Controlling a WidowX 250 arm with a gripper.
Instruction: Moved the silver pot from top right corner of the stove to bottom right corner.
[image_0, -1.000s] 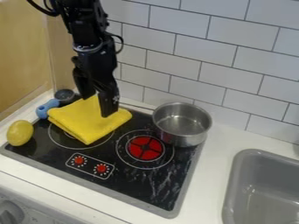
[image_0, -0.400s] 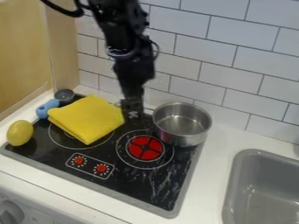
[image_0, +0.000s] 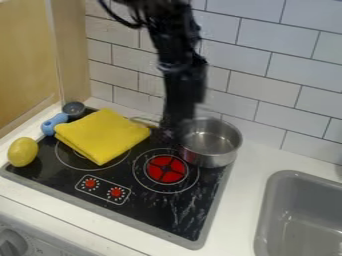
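The black gripper (image_0: 175, 131) hangs at the left rim of the silver pot, low over the back of the stove; motion blur hides how its fingers stand and whether it touches the pot. Upright at the stove's top right corner is the silver pot (image_0: 217, 152), its inside bare. Part of its left rim is behind the gripper. The black stove (image_0: 170, 210) has a red burner (image_0: 165, 169) just in front and to the left of the pot.
A folded yellow cloth (image_0: 101, 136) lies on the stove's back left, beside a blue-handled utensil (image_0: 55, 122). A yellow oval object (image_0: 23, 152) rests at the left edge. The grey sink (image_0: 294, 225) is at the right; a tiled wall (image_0: 267, 65) rises behind.
My gripper has moved right, from over the yellow cloth to the pot's left rim. The pot and the cloth have stayed where they were.
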